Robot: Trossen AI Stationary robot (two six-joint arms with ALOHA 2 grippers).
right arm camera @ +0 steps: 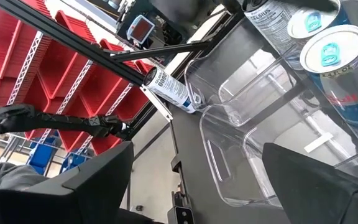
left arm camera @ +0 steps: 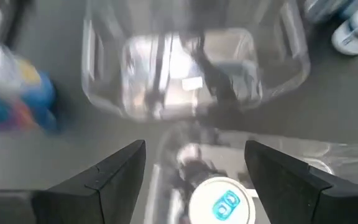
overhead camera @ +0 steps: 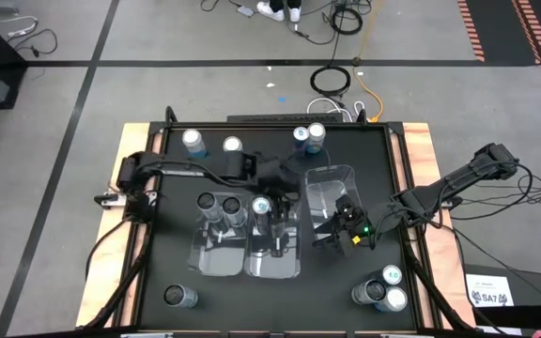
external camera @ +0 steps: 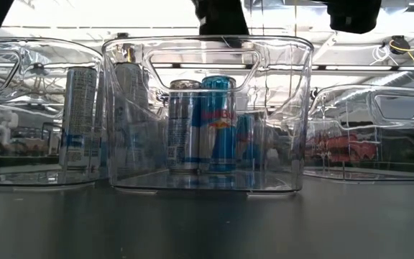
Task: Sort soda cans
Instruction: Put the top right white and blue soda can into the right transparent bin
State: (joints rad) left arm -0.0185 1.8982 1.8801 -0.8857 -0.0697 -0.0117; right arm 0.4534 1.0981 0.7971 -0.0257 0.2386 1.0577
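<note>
Overhead, the left end effector (overhead camera: 269, 218) hovers above the middle clear plastic rectangular bin (overhead camera: 272, 265), fingers apart and empty, directly over a blue-and-white soda can with a round silver top (overhead camera: 261, 206). Its wrist view shows that top (left arm camera: 221, 201) between the fingers; the low view shows two cans upright inside that bin (external camera: 208, 126). The right end effector (overhead camera: 342, 230), fingers wide and empty, sits over the neighbouring clear bin (overhead camera: 330, 178). Other cans stand around the black desk (overhead camera: 364, 150).
</note>
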